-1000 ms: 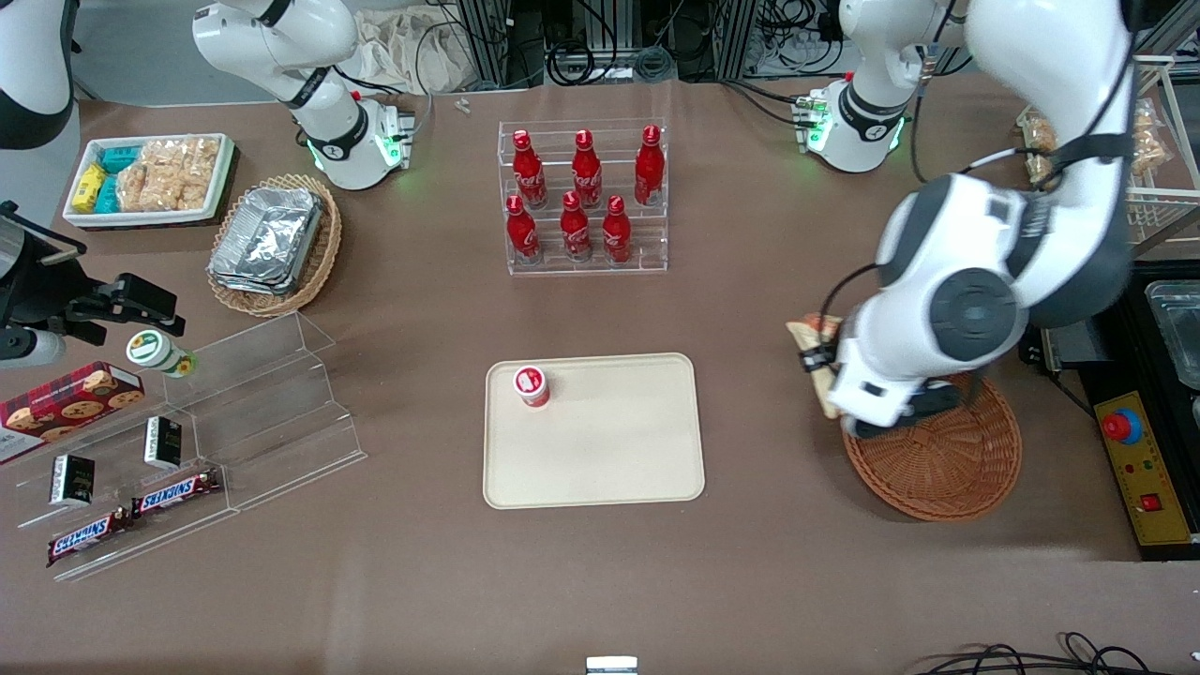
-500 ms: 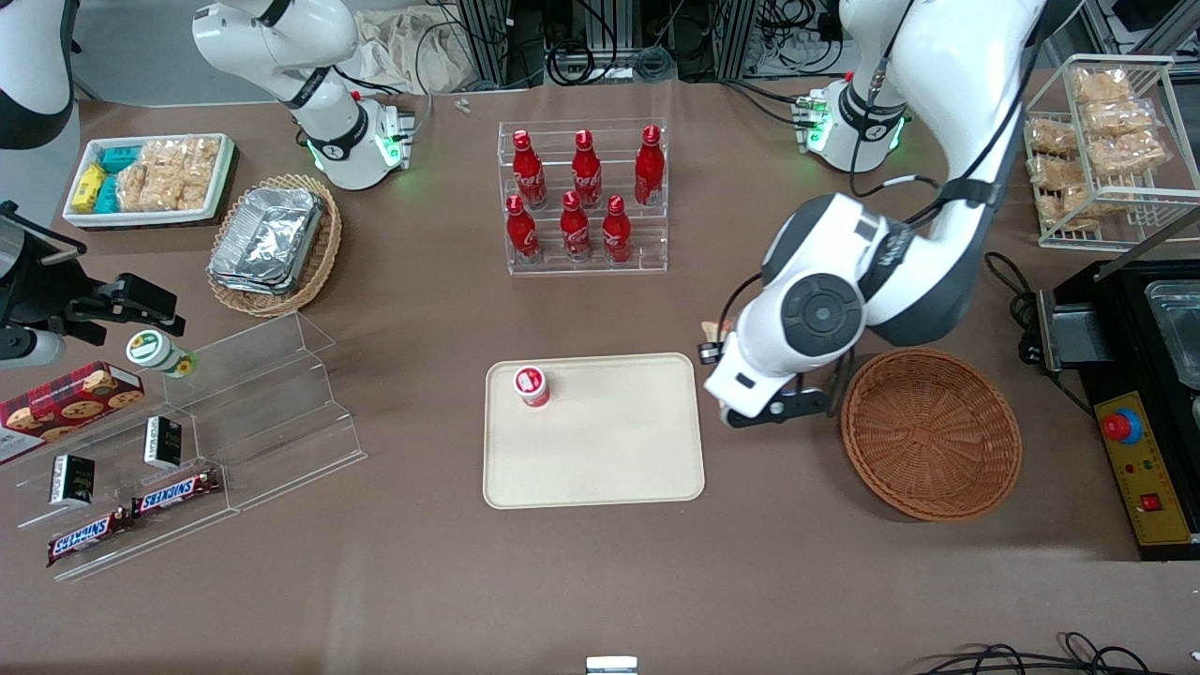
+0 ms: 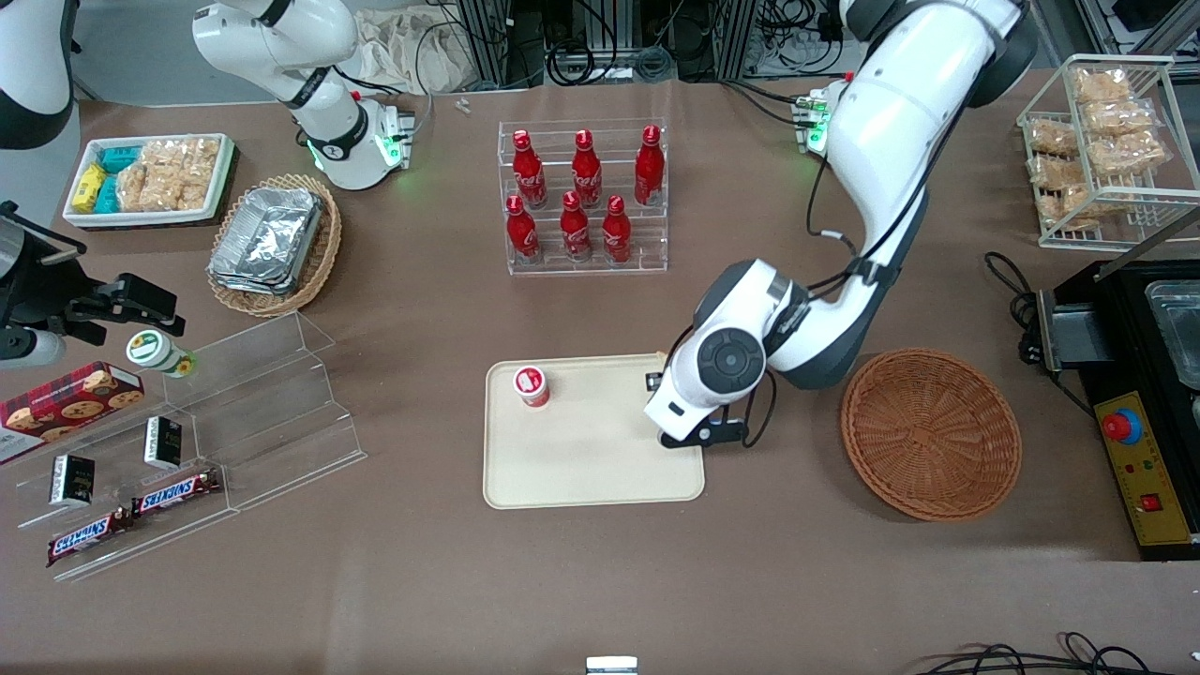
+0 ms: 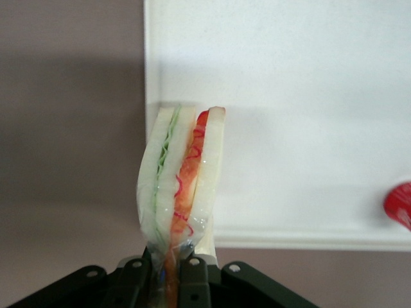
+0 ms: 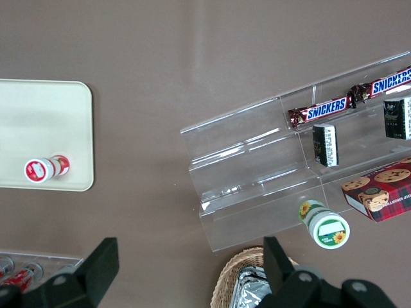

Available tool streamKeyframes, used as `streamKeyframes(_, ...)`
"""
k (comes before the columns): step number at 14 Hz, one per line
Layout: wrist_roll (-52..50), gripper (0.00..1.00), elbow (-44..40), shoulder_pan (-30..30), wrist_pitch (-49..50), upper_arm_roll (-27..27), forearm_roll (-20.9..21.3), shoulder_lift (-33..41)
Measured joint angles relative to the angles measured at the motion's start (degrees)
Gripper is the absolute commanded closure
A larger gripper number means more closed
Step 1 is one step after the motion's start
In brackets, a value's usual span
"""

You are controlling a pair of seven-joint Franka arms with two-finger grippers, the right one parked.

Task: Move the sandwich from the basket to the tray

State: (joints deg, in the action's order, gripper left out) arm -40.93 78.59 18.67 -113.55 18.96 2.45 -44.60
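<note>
My left gripper [image 4: 166,277] is shut on the sandwich [image 4: 183,173], a wrapped wedge of white bread with green and orange-red filling that sticks out from between the fingers. The sandwich hangs above the corner of the cream tray [image 4: 289,96]. In the front view the left arm's wrist [image 3: 727,361] hovers over the tray [image 3: 591,469] at its edge nearest the round reddish-brown basket [image 3: 930,433], and it hides the gripper and the sandwich. Nothing lies in the basket. A small red-capped bottle [image 3: 531,385] stands on the tray, toward the parked arm's end.
A clear rack of red bottles [image 3: 584,197] stands farther from the camera than the tray. A stepped acrylic shelf [image 3: 253,412] with snack bars, a tan basket of foil containers [image 3: 272,244] and a white snack tray [image 3: 150,178] lie toward the parked arm's end. A wire snack rack [image 3: 1102,141] stands near the working arm.
The left arm has swung from above the basket to the tray's edge, carrying the sandwich. The basket, earlier partly covered by the arm, now shows fully and holds nothing.
</note>
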Motion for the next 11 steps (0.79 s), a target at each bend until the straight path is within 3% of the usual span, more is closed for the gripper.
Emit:
streamKeyframes(1, 0.02, 0.97, -0.05, 0.00, -1.74, -0.02, 0.00, -1.12)
streamKeyframes(2, -0.18, 0.74, -0.11, 0.00, -3.25, -0.03, 0.00, -1.83)
streamKeyframes(4, -1.07, 0.16, -0.23, 0.00, -5.51, -0.04, 0.00, -2.26)
streamKeyframes(5, -1.20, 0.01, -0.41, 0.00, -5.83, -0.04, 0.01, -2.26)
streamKeyframes(11, -1.33, 0.01, -2.21, -1.19, -1.36, -0.38, 0.06, -1.59)
